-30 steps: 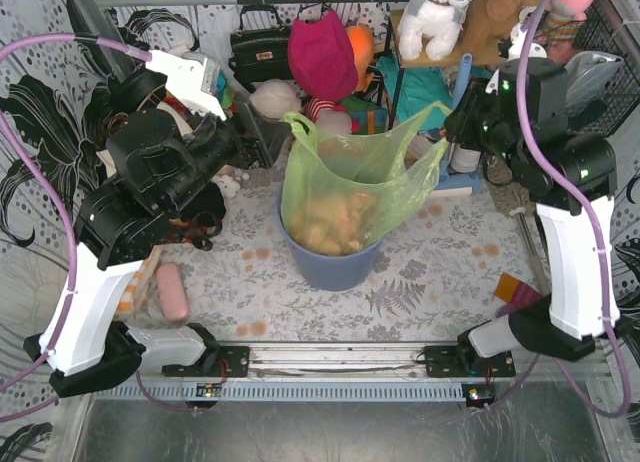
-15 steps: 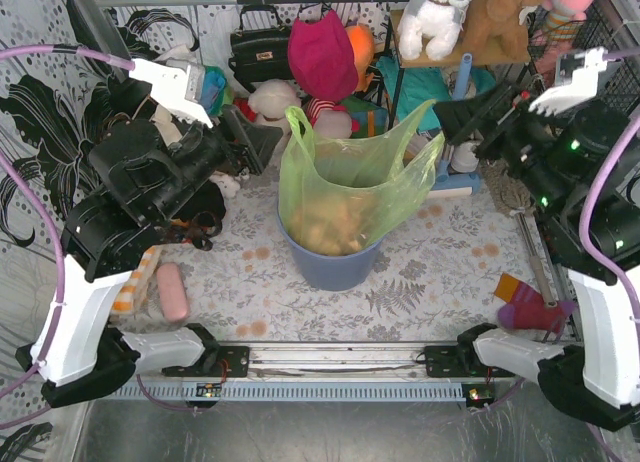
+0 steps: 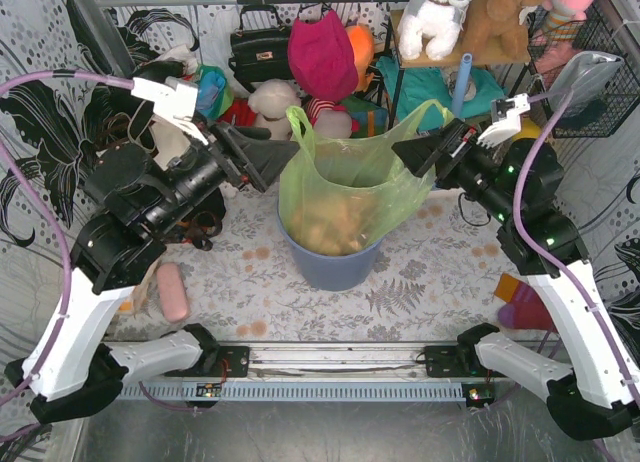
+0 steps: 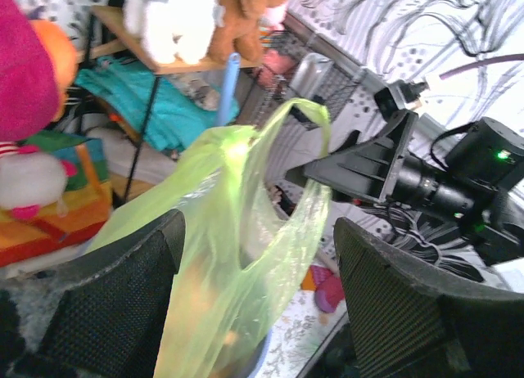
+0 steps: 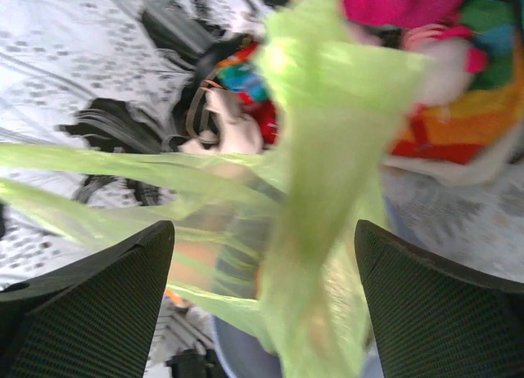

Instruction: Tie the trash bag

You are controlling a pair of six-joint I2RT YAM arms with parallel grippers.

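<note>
Green, thin trash bag [image 3: 345,187] in the blue bin [image 3: 330,267] mid-tabletop [image 3: 430,282], 2 handles sticking up. Left fingers [image 3: 262,160] apart just beside the left handle; right fingers [image 3: 430,147] apart near the right handle, nothing clamped.

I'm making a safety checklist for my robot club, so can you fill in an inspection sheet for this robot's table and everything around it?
Surface: table, patterned cloth with a few orange-brown spots.
Job's things: trash bag, light green, untied, handles up, standing in the blue bin.
Clutter: pink oblong thing near the left arm; purple-and-orange item near the right arm.
End effectors: left end effector open; right end effector open; one on each side of the bag, neither closed on it.
Cables: purple cables loop along both arms, off the bag.
Surroundings: black handbag, plush toys and wire basket at the back.
</note>
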